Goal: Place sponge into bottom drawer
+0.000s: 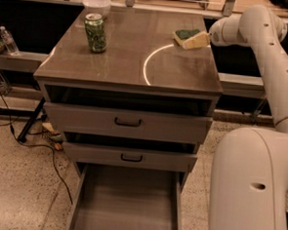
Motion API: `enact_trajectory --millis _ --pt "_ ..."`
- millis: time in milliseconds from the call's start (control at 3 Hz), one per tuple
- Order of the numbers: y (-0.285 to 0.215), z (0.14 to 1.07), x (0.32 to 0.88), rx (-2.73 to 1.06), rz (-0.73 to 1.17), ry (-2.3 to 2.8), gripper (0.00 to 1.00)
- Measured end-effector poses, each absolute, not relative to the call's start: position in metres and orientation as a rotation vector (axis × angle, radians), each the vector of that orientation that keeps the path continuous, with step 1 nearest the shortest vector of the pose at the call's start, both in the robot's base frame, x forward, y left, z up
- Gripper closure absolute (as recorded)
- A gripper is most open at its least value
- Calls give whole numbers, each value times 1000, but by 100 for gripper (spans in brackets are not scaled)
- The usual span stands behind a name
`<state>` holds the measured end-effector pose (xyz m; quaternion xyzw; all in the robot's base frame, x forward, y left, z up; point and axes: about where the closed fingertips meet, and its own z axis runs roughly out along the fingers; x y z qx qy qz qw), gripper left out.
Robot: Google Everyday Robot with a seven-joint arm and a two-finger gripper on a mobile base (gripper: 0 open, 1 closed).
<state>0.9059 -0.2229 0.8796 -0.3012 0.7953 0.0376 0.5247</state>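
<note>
The sponge (pixel 184 34), dark green on top of pale yellow foam, lies on the cabinet top (pixel 133 57) near its far right corner. My gripper (pixel 191 42) reaches in from the right, low over the top, with its pale tip right at the sponge's near right side; I cannot tell whether it touches. The bottom drawer (pixel 124 203) is pulled out at floor level, a wide grey tray with nothing showing in it.
A green drink can (pixel 95 33) stands at the far left of the top and a white bowl (pixel 97 5) sits behind it. The two upper drawers (pixel 128 122) are slightly ajar. My arm's large white body (pixel 249 187) fills the lower right. Cables (pixel 44 140) lie on the floor at the left.
</note>
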Motion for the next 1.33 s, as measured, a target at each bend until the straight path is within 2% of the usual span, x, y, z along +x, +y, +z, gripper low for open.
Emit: enact_trajectory --millis 667,1333 --pt "-193 858 947 -507 308 1849 4" --pt "-203 853 959 -440 293 1843 49"
